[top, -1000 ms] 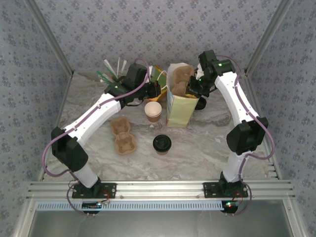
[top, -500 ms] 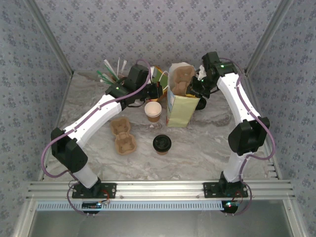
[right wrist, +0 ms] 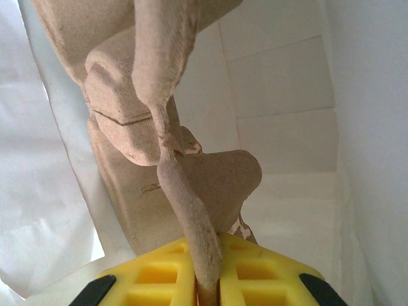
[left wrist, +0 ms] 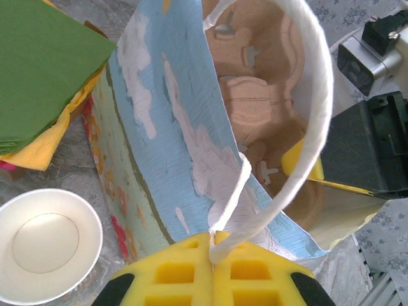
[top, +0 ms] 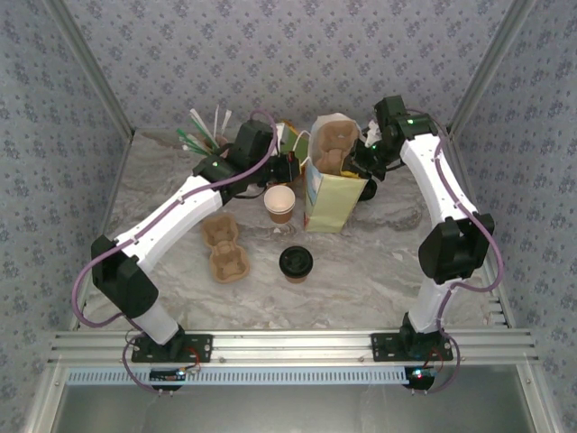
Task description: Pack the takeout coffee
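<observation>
Straws (top: 200, 126) lie at the far left of the table (top: 388, 271). A spare cup carrier (top: 224, 248) sits left of centre. The left gripper (left wrist: 212, 255) has its yellow pads pinched tight on the white handle (left wrist: 313, 95) of the paper bag (top: 332, 194). Green napkins (left wrist: 44, 64) lie to the bag's far left. A lidless cup (top: 280, 204) stands just left of the bag. The takeout coffee (top: 297, 262) stands upright on the table with its black lid on, nearer than the lidless cup and the bag, apart from both and touched by neither gripper. At the bag's mouth, the right gripper (right wrist: 204, 271) clamps the edge of a cardboard carrier (right wrist: 146, 95), which hangs inside the bag.
</observation>
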`<state>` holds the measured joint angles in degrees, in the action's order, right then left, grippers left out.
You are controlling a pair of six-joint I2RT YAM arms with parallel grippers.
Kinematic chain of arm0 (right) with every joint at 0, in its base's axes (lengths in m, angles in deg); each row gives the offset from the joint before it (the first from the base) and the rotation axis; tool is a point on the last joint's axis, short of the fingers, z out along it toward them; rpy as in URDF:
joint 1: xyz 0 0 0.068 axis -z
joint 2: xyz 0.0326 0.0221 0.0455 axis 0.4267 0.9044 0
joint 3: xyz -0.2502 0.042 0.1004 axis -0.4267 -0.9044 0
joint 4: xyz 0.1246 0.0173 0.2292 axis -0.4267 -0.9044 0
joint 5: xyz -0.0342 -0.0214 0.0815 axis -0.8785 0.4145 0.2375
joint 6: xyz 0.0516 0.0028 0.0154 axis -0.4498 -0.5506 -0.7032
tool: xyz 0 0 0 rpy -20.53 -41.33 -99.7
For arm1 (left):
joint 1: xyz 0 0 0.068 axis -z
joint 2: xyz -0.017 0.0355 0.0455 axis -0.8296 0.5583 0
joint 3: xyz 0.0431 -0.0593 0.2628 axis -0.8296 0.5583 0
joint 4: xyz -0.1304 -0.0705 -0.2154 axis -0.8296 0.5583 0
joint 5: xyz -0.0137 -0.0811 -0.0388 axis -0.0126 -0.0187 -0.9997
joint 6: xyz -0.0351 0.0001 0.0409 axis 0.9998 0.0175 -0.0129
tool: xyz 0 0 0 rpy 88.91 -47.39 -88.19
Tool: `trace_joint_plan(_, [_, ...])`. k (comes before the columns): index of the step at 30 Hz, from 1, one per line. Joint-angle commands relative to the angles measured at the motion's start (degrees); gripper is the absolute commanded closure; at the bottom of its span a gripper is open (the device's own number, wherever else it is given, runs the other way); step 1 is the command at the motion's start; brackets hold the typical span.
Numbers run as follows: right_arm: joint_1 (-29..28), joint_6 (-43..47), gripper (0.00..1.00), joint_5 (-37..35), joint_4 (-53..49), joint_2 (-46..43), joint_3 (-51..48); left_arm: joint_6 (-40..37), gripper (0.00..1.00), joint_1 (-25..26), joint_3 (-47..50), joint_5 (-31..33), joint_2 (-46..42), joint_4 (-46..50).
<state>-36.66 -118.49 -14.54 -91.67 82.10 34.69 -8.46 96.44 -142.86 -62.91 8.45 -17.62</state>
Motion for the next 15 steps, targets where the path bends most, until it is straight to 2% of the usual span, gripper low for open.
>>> trace_joint_plan(1, [0.75,-1.54,0.88,1.26,0.20,-1.01,-0.58,0.15,1.00,1.39,-0.10,0.50,-2.11,-0.75])
trace_joint_plan(15, [2.00,-1.62,0.86,2.78,0.54,-1.13,-2.87,-0.65,1.00,4.38,-1.94,3.53,-1.14,-0.07])
